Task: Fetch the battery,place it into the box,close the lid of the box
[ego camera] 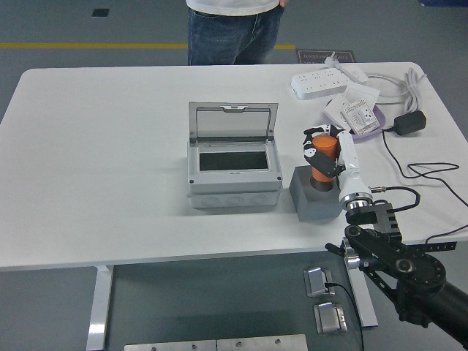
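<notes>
1. Right hand (327, 150) right of centre frame, black arm entering from lower right, fingers (313, 150) wrapped around orange cylindrical battery (324, 156).
2. Battery upright, partly seated in grey block holder (316, 199).
3. Grey plastic box (233, 175) at centre of white tabletop (110, 161), lid (232, 121) raised.

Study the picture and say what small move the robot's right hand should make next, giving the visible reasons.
Probably carry the orange battery leftward, over the grey box. The right hand is shut on the battery, which is partly raised out of the grey holder block, and the box's lid stands open behind a dark, unobstructed opening. Lifting a little more first would likely clear the block.
</notes>
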